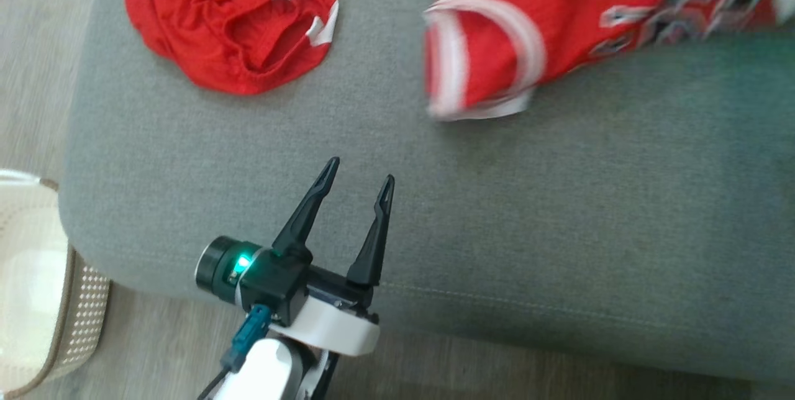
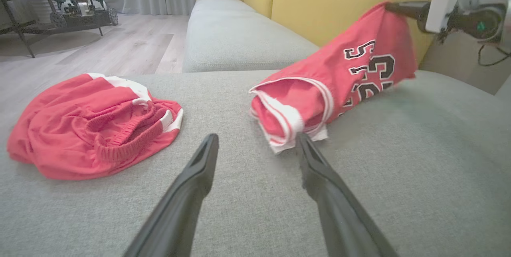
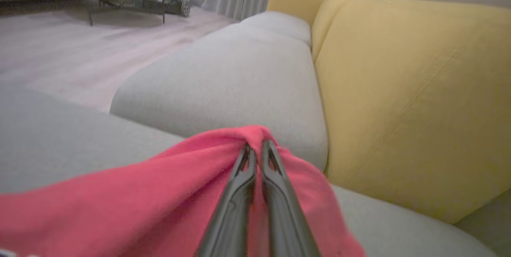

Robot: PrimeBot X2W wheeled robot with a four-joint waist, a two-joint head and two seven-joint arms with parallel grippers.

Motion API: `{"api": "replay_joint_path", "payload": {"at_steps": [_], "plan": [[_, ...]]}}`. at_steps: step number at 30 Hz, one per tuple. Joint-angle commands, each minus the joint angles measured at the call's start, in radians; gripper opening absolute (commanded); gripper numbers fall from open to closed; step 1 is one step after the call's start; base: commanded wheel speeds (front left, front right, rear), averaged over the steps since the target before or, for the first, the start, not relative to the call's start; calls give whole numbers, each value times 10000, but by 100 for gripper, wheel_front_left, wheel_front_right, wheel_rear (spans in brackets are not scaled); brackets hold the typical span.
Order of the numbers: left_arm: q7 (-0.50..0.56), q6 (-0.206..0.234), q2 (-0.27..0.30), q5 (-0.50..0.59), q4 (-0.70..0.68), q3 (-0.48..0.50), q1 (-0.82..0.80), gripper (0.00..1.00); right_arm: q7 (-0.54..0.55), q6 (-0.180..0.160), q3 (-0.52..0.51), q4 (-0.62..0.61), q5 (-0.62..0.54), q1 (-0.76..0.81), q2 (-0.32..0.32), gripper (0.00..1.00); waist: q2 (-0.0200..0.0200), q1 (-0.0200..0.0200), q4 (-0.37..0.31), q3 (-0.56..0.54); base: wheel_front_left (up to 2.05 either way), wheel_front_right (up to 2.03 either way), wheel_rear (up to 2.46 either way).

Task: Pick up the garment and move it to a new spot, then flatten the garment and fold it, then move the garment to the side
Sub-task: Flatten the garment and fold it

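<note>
Pinching a small peak of the red number-23 jersey (image 3: 159, 193), the right jaws stood pressed together on the cloth. They were raised above the grey sofa cushion (image 1: 559, 232), close to the yellow backrest (image 3: 399, 89). The jersey sloped down from that grip, and its white-trimmed opening lay on or just above the cushion, a little beyond the left jaws. Those were spread wide and empty, low over the cushion's front part. Red shorts (image 1: 230, 21) lay crumpled on the same cushion, well apart to the left. A pale basket (image 1: 37, 300) stood on the floor by the sofa's corner.

The grip looked thin, with only a fold of smooth fabric between the tips. A quick lift or swing could probably pull it free and drop the jersey in a heap. With its low end dragging, the fabric might also twist or roll under itself, making the flattening harder. The left jaws were near the trimmed edge and could snag it if the jersey were carried across them.
</note>
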Motion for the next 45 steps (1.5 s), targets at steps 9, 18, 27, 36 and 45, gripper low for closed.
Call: {"api": "replay_joint_path", "payload": {"at_steps": [9, 18, 27, 36, 45], "plan": [[-120, -27, -37, -3, 45, 12, -521, 100, -162, -4, -2238, -140, -2247, -389, 968, 100, 0, -1, -196, 173, 0, 0, 0], [-120, -293, -37, 25, 1670, -89, -1191, 100, -516, -4, -2359, -2362, -2017, 2087, 2793, 100, 0, -1, -1416, -370, 0, 0, 0], [-120, 67, -21, 220, 4278, 286, -2523, 100, -522, -4, -1120, -6083, -447, 5451, 3111, 100, 0, -1, -2532, -690, 0, 0, 0], [-120, 326, 265, 481, 6354, 713, -3829, 100, -502, -4, -366, -7984, 806, 7395, 3120, 100, 0, -1, -3564, -709, 0, 0, 0], [-120, 324, 579, 479, 7094, 974, -4398, 0, -253, -4, -337, -9039, 988, 7665, 3122, 100, 0, -1, -3991, -585, 0, 0, 0]]}}
